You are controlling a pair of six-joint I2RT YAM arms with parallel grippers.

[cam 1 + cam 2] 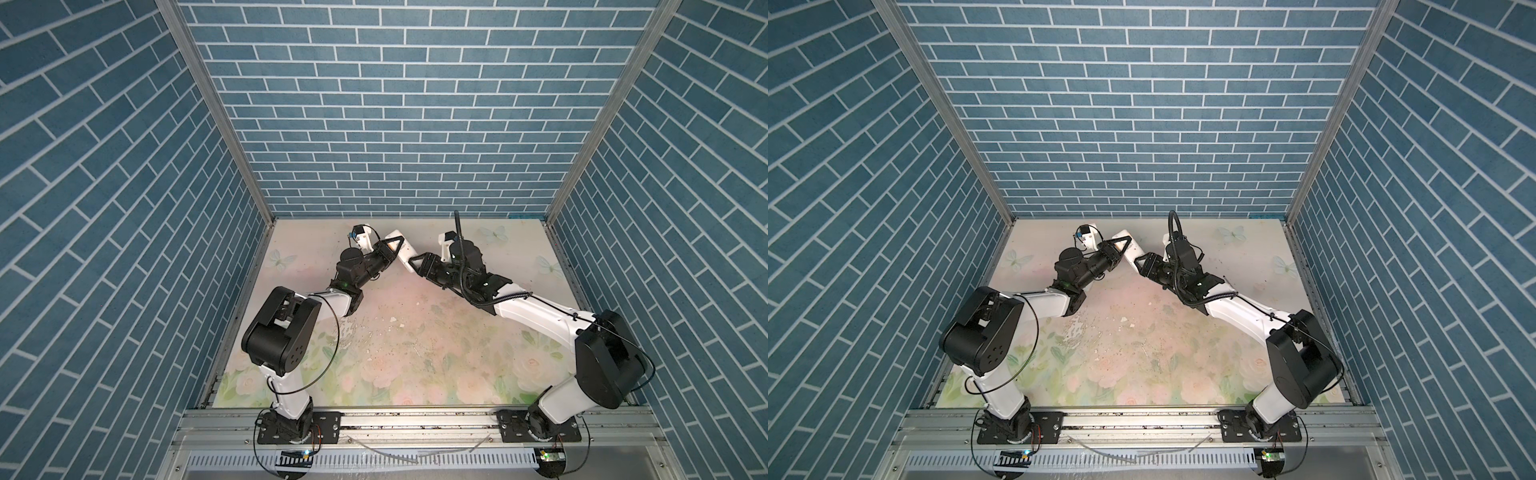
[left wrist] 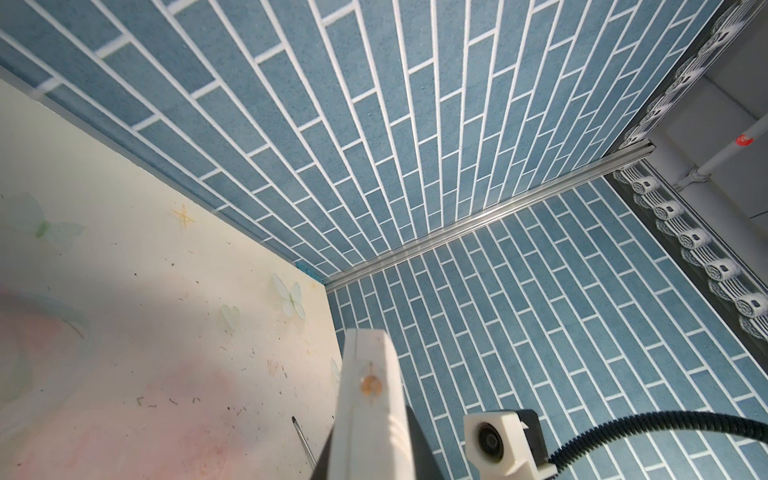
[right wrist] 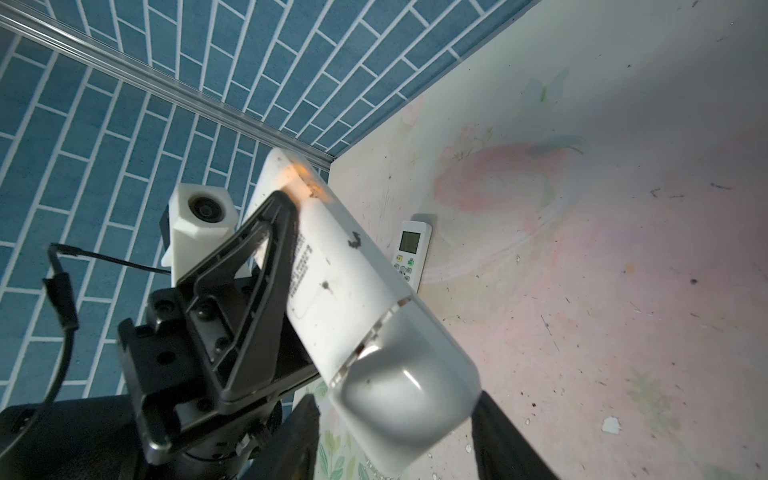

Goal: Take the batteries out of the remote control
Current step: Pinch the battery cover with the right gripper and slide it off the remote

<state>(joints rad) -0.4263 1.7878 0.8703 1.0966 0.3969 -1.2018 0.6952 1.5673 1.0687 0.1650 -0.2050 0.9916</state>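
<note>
Your left gripper (image 1: 394,246) is clamped on the remote control (image 3: 332,270), which is held clear of the table with its upper half between those jaws. The remote's lower end sits between the spread jaws of your right gripper (image 1: 416,264); whether they press it, you cannot tell. The batteries are hidden from view.

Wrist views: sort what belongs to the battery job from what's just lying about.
Job in hand:
raised remote; left gripper holding it; right gripper around its end.

Lying about:
second remote on the table; screwdriver shaft.
</note>
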